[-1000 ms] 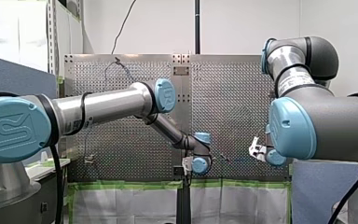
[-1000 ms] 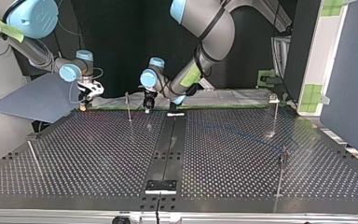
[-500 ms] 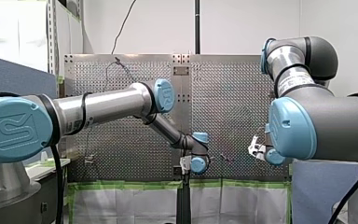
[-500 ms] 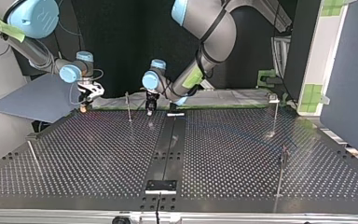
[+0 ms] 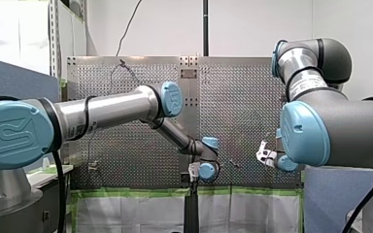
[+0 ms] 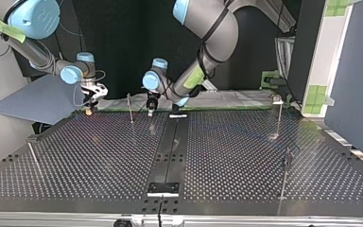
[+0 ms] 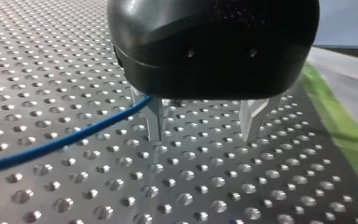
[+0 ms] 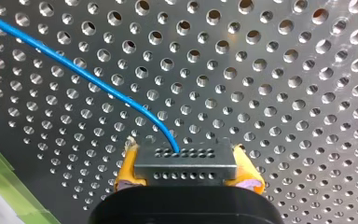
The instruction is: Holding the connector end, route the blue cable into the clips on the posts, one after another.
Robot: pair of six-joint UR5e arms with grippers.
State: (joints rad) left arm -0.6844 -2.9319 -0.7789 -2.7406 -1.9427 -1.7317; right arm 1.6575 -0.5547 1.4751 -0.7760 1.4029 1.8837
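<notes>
Closest in, my right gripper (image 8: 186, 169) is clamped on the grey connector (image 8: 186, 161), its yellow pads (image 8: 127, 169) pressed against the block's two ends, low over the perforated table (image 8: 284, 70). The blue cable (image 8: 74, 69) leaves the connector's face and runs off across the holes; whether it lies on the plate or just above it I cannot tell. Further along, in the left wrist view, the cable (image 7: 51, 144) comes up to my left gripper (image 7: 203, 122). Its metal fingers (image 7: 154, 119) stand wide apart with nothing between them, and the cable meets the outer side of one finger, not the gap. In the top view both grippers work at the table's far edge, my right (image 6: 90, 109) at the view's left and my left (image 6: 150, 109) near the middle, with a thin post (image 6: 130, 109) between them. Well apart from these stand a right-hand post (image 6: 280, 116) with a pale clip (image 6: 277, 100) on top, a closer post (image 6: 285, 172) and a left-hand post (image 6: 33, 158). I see no cable in any clip, so I judge that routing has not begun: the connector end is secured but the lead to the first clip is not in hand. The next move calls for raising the connector to clip height, keeping the line lightly taut, and not letting it snag on the left finger.
</notes>
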